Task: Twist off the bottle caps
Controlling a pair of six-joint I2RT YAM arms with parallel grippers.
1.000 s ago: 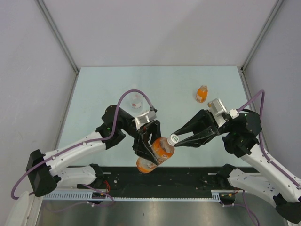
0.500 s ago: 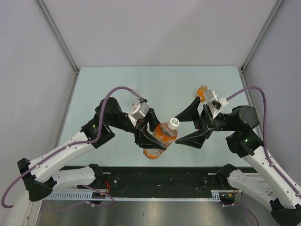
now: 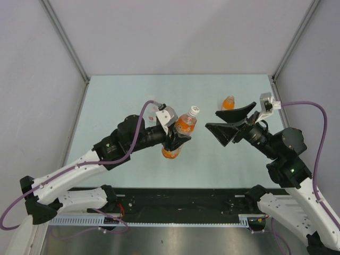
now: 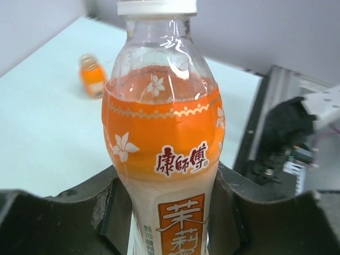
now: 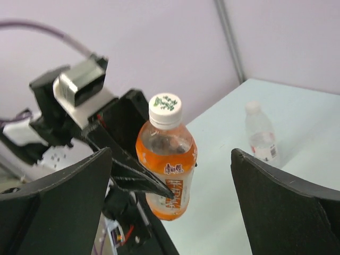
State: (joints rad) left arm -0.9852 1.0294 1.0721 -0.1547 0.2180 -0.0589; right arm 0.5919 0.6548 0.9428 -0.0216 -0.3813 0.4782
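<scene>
My left gripper (image 3: 174,139) is shut on the lower body of the taller orange-drink bottle (image 3: 179,134) and holds it off the table. Its white cap (image 3: 195,111) sits on the neck and tilts toward the right arm. The left wrist view shows the bottle (image 4: 164,138) clamped between both pads, cap (image 4: 156,6) at the top edge. My right gripper (image 3: 213,120) is open, a short way right of the cap and not touching it. From the right wrist, the bottle (image 5: 164,159) and cap (image 5: 165,109) show between the wide-spread fingers (image 5: 64,196).
A short squat orange bottle (image 3: 228,103) stands on the pale green table (image 3: 127,90) at the back right, just behind my right gripper; it also shows as the squat bottle (image 4: 93,77). A clear bottle (image 5: 260,139) with a white-red label stands beyond the held one. Grey walls enclose the table.
My right gripper has let go of the cap, opened wide and drawn back to the right. My left arm has carried the bottle farther over the table.
</scene>
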